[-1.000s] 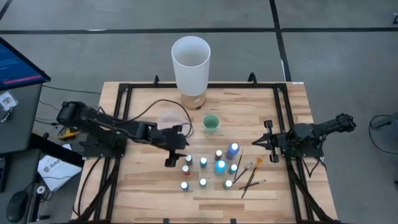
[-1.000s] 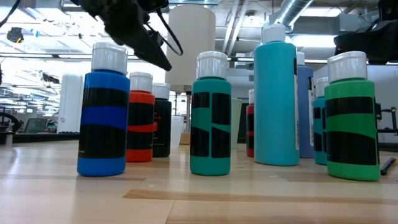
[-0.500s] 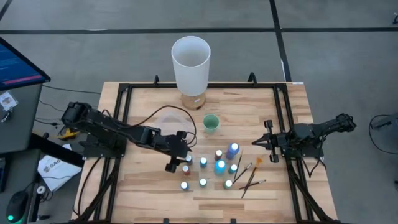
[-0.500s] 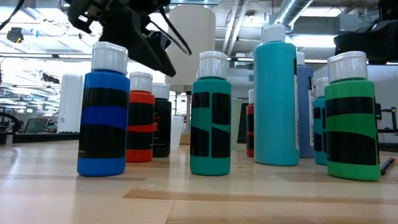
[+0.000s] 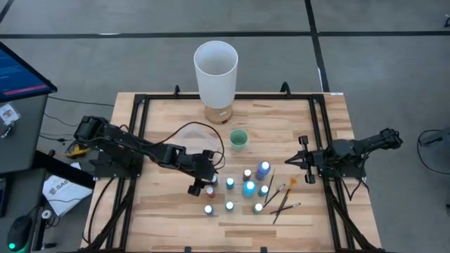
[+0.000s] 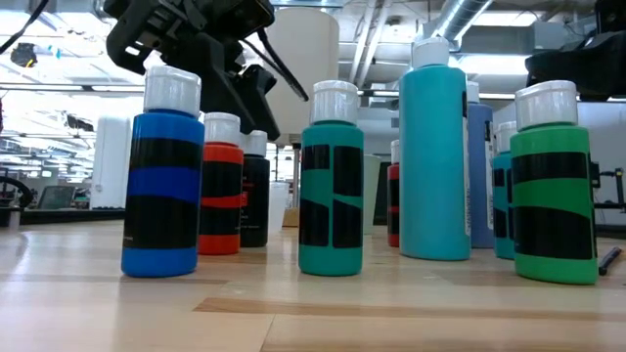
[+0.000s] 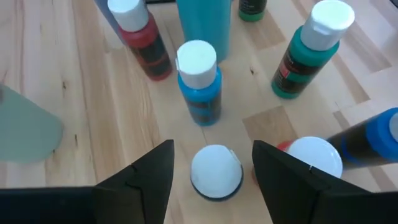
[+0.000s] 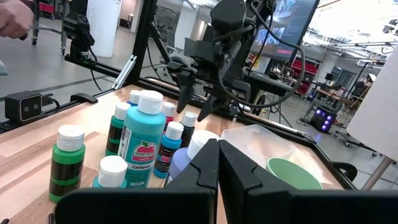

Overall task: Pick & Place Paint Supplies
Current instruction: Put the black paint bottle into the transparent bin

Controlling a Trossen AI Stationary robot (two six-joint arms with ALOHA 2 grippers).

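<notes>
Left gripper (image 7: 212, 163) now lower and further into the bottle cluster than a second ago; in the low view, previously above the blue bottle (image 6: 161, 176), now down behind its cap and alongside the red bottle (image 6: 222, 186). Fingers (image 7: 144, 177) apart, straddling a white-capped bottle (image 7: 215, 172) seen from above; not closed on it, gap visible either side. Slightly narrower spread than before. Second white cap with red body (image 7: 314, 159) just beside the outer finger.

Right gripper (image 5: 291, 161) unchanged, parked near the right edge of the table, fingers together, nothing held.

Paint bottles (image 5: 246, 187) standing upright in a loose cluster at table centre; none displaced between frames. Tall teal bottle (image 6: 434, 152) and green bottle (image 6: 552, 184) untouched. Brushes (image 5: 283, 200) lying flat just right of the cluster, one orange-tipped (image 5: 292, 183).

Surface: light wooden table (image 5: 162, 211) in a black frame. White cylinder (image 5: 216, 72) at the far edge, small green cup (image 5: 238, 140) near it, clear of the bottles.

Room: grey floor, monitor (image 5: 21, 70) at left; open workshop with ceiling ducts behind.
</notes>
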